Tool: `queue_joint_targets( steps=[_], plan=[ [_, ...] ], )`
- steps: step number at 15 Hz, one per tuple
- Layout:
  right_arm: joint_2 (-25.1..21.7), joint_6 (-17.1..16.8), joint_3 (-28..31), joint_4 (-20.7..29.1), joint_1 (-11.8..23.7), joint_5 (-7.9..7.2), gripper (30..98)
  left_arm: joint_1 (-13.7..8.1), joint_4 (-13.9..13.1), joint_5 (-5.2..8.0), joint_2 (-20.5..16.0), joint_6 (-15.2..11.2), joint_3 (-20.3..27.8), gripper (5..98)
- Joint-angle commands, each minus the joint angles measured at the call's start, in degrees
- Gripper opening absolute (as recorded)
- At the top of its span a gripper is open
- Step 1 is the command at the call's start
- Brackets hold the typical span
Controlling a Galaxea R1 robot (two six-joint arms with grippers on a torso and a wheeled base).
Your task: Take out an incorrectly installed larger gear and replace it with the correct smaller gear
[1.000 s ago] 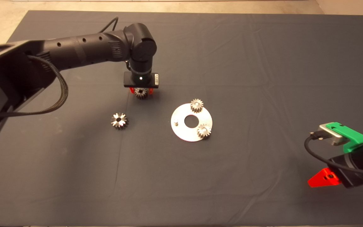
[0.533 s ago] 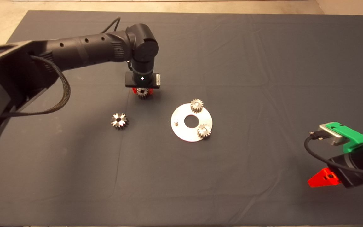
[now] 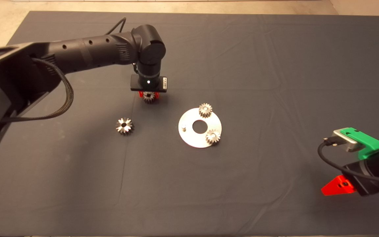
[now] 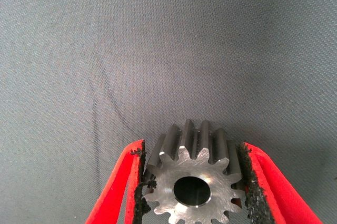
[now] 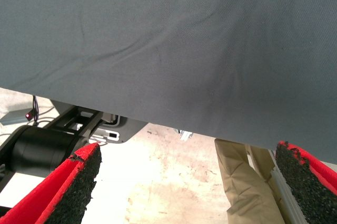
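Since a second ago the left arm has shifted slightly to the right on the mat and then held still, its gripper (image 3: 148, 95) closing on the smaller gear (image 4: 194, 182). Both black pads (image 4: 247, 182) press against the gear's fine teeth, one on each side, with the round bore facing the wrist camera (the dark mat (image 3: 275, 82) fills the rest of that view). Seen from overhead, the gear peeks out just below the wrist camera housing, flanked by the red fingers, up-left of the round metal plate (image 3: 189, 138).

That plate lies flat near the mat's middle, with a large centre hole, a bare short pin (image 3: 183, 126) on its left side, and two small gears (image 3: 205, 110) seated on it, one at its far edge and one at its lower right. Well to the left of the plate, alone on the mat, sits the larger gear (image 3: 124, 126), star-like teeth up.

At the lower right edge the right gripper (image 5: 189, 182) waits, fingers spread wide apart, past the mat's edge over the floor.
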Motion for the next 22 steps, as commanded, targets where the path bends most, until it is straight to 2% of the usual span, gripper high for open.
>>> queue_joint_targets(
  steps=[1,3,6,8,11,14,16,20,22],
  plan=[
    [0.2,0.2,-0.2,-0.4,0.5,-7.29,87.7,0.7,0.3,3.41,-0.1,0.4,0.5,35.9],
    [0.2,0.3,-0.2,-0.4,0.3,-7.29,87.7,0.4,0.2,5.1,0.0,0.1,1.7,34.7],
    [0.2,0.3,-0.2,-0.5,0.2,-7.29,87.7,0.2,-0.2,5.56,0.0,0.0,2.2,32.5],
    [0.3,0.3,-0.2,-0.5,0.1,-7.29,87.7,-0.2,-1.1,6.7,-0.3,-0.1,2.2,31.2],
    [0.2,0.3,-0.1,-0.5,0.1,-7.29,87.7,-2.9,-3.0,6.99,-0.3,-0.1,2.2,28.1],
    [0.2,0.2,-0.1,-0.5,0.1,-7.29,87.7,-3.8,-4.0,7.59,0.0,-0.1,2.2,26.7],
    [0.2,0.3,-0.2,-0.5,0.1,-7.29,87.7,-4.3,-6.0,7.85,-0.2,-0.1,2.8,25.5],
    [0.1,0.3,-0.6,-0.5,-0.3,-7.29,87.7,-9.5,-14.7,7.85,-1.6,-0.1,6.3,25.4],
    [0.1,0.2,-0.6,-0.5,-0.8,-7.29,87.7,-11.2,-17.4,7.76,-1.5,-0.8,10.6,25.4]
  ],
)
